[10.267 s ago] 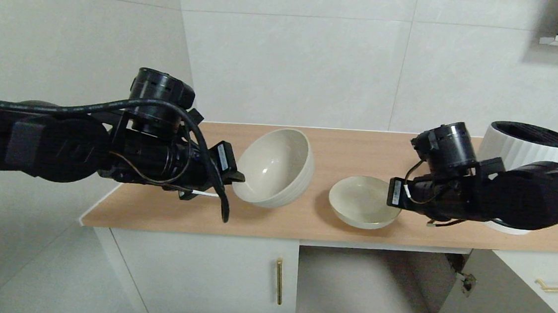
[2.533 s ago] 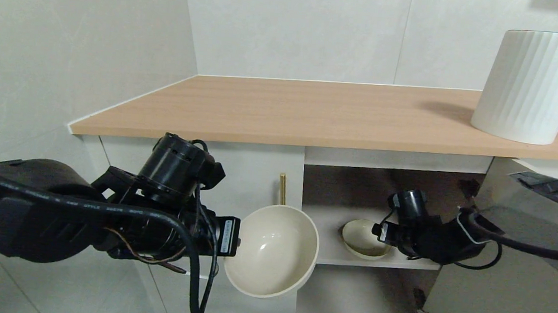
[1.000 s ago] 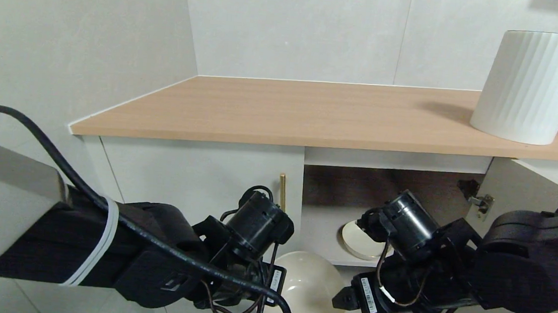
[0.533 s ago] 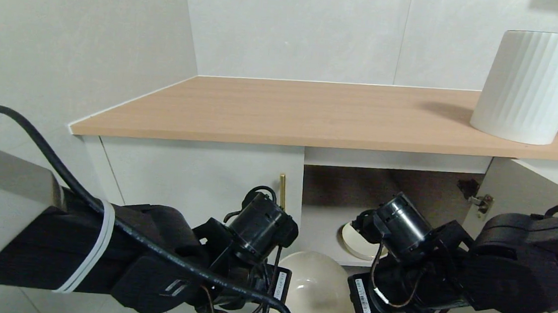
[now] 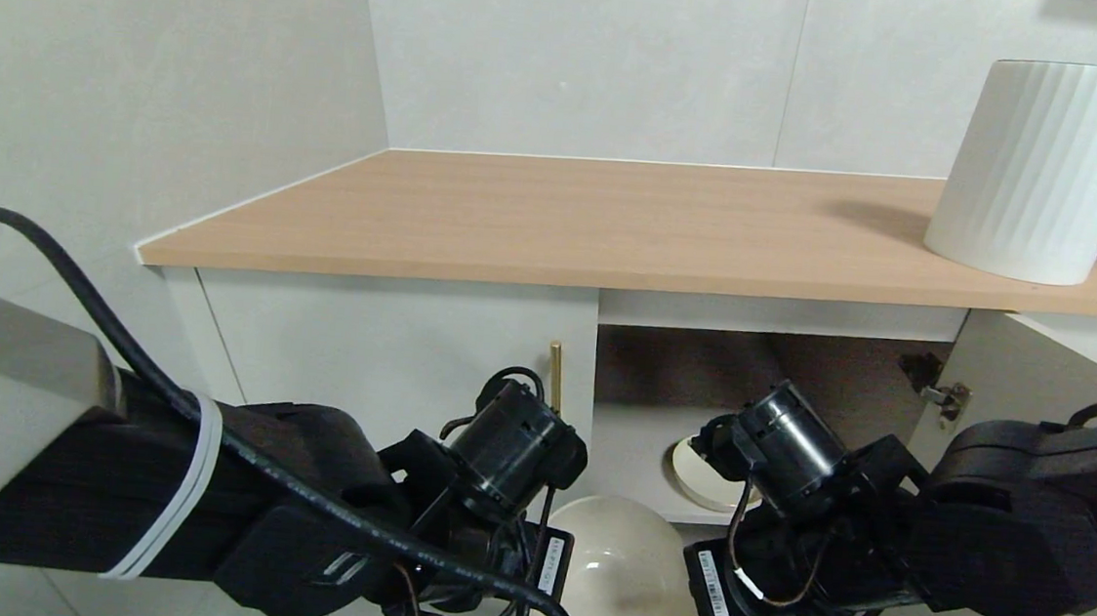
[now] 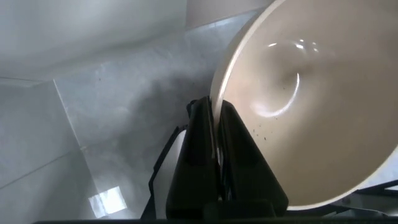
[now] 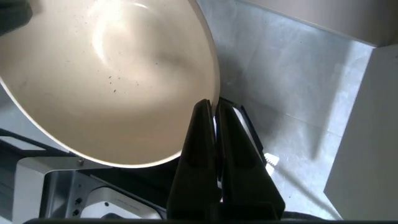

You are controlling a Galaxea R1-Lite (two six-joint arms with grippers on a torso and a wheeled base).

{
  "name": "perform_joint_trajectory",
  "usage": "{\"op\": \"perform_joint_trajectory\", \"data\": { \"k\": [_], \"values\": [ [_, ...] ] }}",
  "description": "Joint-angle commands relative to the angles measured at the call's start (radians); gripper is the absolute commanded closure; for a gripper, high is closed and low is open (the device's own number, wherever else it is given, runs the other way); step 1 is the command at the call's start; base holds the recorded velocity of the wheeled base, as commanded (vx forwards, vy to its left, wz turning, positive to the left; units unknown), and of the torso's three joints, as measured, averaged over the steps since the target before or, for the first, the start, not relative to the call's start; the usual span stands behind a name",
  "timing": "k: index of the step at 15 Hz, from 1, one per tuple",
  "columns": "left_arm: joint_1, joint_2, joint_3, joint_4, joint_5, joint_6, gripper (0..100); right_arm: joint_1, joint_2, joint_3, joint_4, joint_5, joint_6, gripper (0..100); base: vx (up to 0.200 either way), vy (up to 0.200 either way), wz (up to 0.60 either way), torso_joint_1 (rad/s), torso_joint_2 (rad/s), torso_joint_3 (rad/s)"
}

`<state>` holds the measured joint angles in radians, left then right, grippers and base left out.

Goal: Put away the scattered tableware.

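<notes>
Left gripper (image 6: 213,112) opening on the large bowl (image 5: 610,587) at its 9 o'clock rim, right gripper (image 7: 212,109) pinching the 3 o'clock rim, bowl glossy cream, round and deep, low before the open cabinet (image 5: 773,316), 1 small shallow bowl (image 5: 703,479) on the shelf (image 5: 630,456) at 1 o'clock.

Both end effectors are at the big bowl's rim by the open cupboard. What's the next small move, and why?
Probably open the left end effector and let go. The wrist views show each one on the rim of the large bowl, so the right end effector seems to have it, and it is nearer the cupboard shelf where the small bowl sits.
</notes>
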<state>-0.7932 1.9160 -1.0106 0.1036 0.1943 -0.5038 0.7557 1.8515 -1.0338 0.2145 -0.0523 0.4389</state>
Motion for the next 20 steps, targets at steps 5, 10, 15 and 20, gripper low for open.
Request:
{"op": "perform_joint_trajectory", "data": {
  "k": [5,10,15,20],
  "values": [
    [0.002,-0.002,-0.002,0.001,0.002,-0.001,0,0.001,0.008,0.001,0.000,-0.001,0.000,100,0.000,0.000,0.00,0.000,0.00,0.000],
    [0.005,-0.031,-0.005,-0.002,0.005,-0.013,0,-0.009,0.017,-0.003,0.000,-0.003,0.000,100,0.000,0.000,0.00,0.000,0.00,0.000],
    [0.022,-0.124,-0.003,-0.032,-0.001,-0.045,0,-0.153,0.031,0.001,-0.035,-0.044,0.084,100,0.000,0.000,0.00,0.000,0.00,0.000],
    [0.025,-0.132,-0.002,-0.032,-0.001,-0.045,0,-0.345,0.064,0.008,-0.207,-0.043,0.175,100,0.000,0.000,0.00,0.000,0.00,0.000]
  ]
}}
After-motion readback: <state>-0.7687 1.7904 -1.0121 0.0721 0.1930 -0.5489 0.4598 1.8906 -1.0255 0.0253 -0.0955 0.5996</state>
